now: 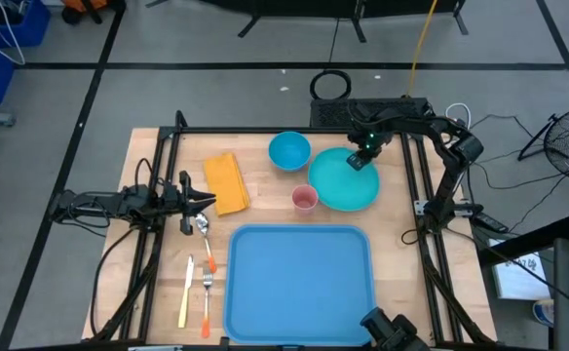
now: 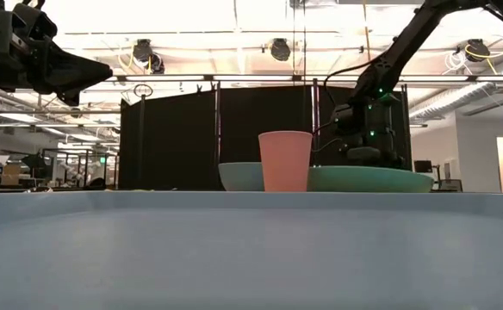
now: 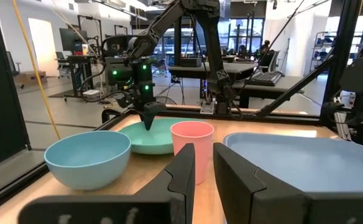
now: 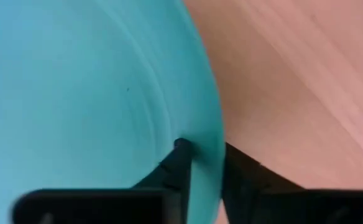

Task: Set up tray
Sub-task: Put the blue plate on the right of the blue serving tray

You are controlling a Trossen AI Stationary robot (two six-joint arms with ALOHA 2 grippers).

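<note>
The large blue tray (image 1: pixel 299 278) lies at the table's near middle and holds nothing. Beyond it the round turquoise plate (image 1: pixel 345 185) lies on the wood, with a pink cup (image 1: pixel 305 199) standing at its left and a blue bowl (image 1: pixel 289 150) farther back. My right gripper (image 1: pixel 362 161) is at the plate's far rim, shut on it. My left gripper (image 1: pixel 209 202) hovers above the table's left side between a yellow napkin (image 1: pixel 226 182) and a spoon (image 1: pixel 204 232), fingers nearly together, holding nothing. My right gripper pinches the plate's far rim (image 4: pixel 205 163) between its two fingers, one finger (image 4: pixel 179 160) over the plate's inside and the other (image 4: pixel 240 171) outside it. The fingers come from above, pointing down (image 3: pixel 149 117). The plate looks to lie flat on the table (image 2: pixel 381 179).
A knife (image 1: pixel 184 291) and an orange-handled fork (image 1: pixel 208 292) lie left of the tray. Bare wood (image 1: pixel 392 210) shows to the right of the plate and tray. Black frame rails (image 1: pixel 160 185) run along the table's left, right and far edges.
</note>
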